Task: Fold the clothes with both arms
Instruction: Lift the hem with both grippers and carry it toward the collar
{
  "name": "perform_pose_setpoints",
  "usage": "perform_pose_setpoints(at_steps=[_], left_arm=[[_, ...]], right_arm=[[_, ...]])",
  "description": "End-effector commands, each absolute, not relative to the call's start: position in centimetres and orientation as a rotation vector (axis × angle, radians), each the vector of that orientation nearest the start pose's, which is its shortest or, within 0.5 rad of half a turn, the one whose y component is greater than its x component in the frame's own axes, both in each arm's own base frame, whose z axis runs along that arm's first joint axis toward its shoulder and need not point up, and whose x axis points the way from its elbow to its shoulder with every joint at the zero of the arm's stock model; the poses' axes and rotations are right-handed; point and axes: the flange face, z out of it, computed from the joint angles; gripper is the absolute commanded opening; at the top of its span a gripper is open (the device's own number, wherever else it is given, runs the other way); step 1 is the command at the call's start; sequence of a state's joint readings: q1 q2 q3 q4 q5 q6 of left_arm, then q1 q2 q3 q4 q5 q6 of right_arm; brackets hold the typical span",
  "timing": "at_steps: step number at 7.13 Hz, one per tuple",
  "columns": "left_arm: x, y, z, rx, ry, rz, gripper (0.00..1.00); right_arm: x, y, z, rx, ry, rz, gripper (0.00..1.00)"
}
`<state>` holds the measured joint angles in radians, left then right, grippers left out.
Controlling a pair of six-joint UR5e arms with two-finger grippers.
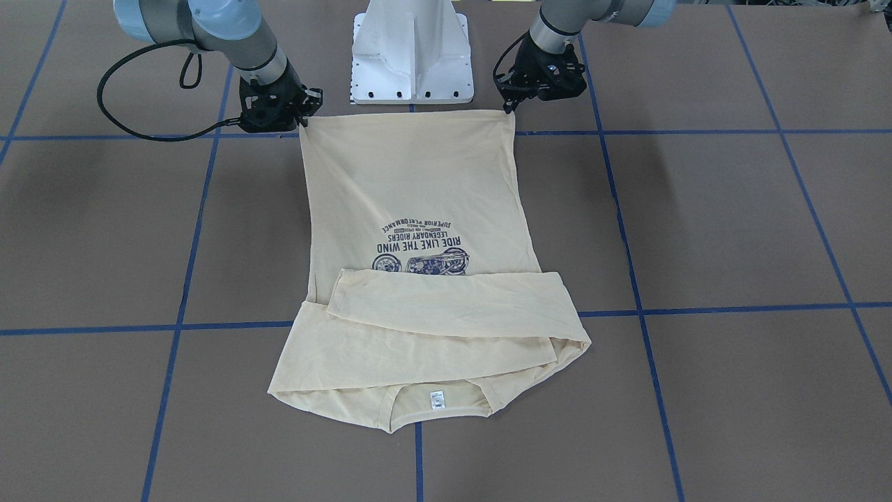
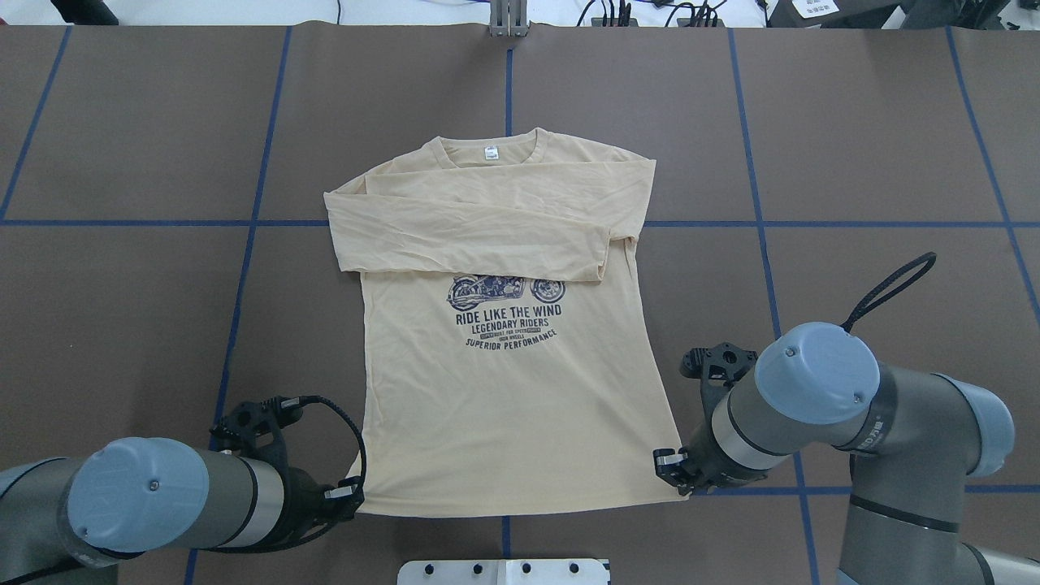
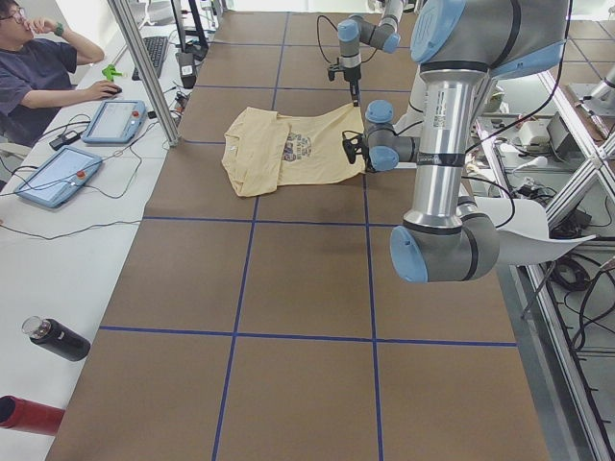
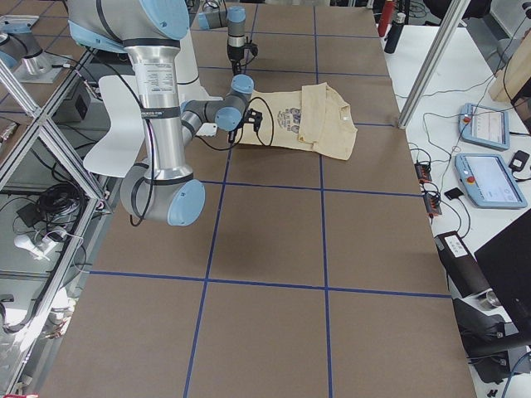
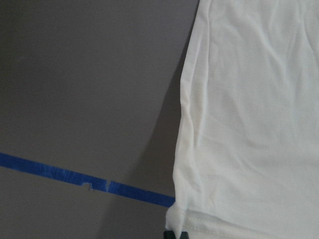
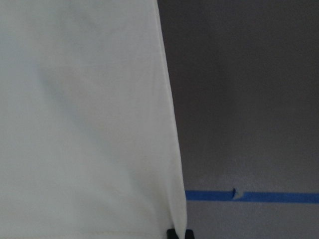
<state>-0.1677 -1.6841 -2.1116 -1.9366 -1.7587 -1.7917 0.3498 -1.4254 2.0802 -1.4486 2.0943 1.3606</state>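
Since each set of fingers is closed to a thin pinch on a hem corner of the shirt (image 2: 504,390), the left gripper (image 2: 348,492) on one corner and the right gripper (image 2: 668,470) on the other, I judge the fold toward the collar (image 2: 487,146) comes next. Beyond the fingertips the shirt lies flat on the table (image 2: 122,325), with its sleeves (image 2: 471,231) crossed over the chest. I'd lift both corners evenly, hold the hem taut between the fingers, and move both at matching speed so the thin cloth doesn't skew or slip.
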Motion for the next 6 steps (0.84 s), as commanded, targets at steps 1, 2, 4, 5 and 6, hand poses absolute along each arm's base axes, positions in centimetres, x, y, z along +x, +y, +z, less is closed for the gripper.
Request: perform_pose_setpoints(at_steps=[1, 2, 4, 5, 6], left_arm=[[46.6, -15.8, 29.6, -0.318, 1.007, -0.155, 0.0], [46.0, -15.1, 28.3, -0.328, 1.033, -0.137, 0.0], [45.1, -15.8, 26.3, -0.323, 1.082, -0.135, 0.0], [43.5, -19.6, 25.6, -0.272, 1.112, -0.182, 0.0], [41.1, -24.3, 24.6, -0.233, 1.153, -0.165, 0.0]], right_arm=[[-43.3, -23.5, 33.3, -0.396, -0.889, -0.128, 0.0], [-43.2, -23.4, 32.9, -0.4, -0.9, -0.135, 0.0], [-42.6, -26.0, 31.5, -0.356, -0.938, -0.112, 0.0], [-40.8, -29.9, 29.3, -0.294, -0.99, -0.048, 0.0], [-39.2, -32.3, 28.7, -0.261, -1.008, -0.002, 0.0]])
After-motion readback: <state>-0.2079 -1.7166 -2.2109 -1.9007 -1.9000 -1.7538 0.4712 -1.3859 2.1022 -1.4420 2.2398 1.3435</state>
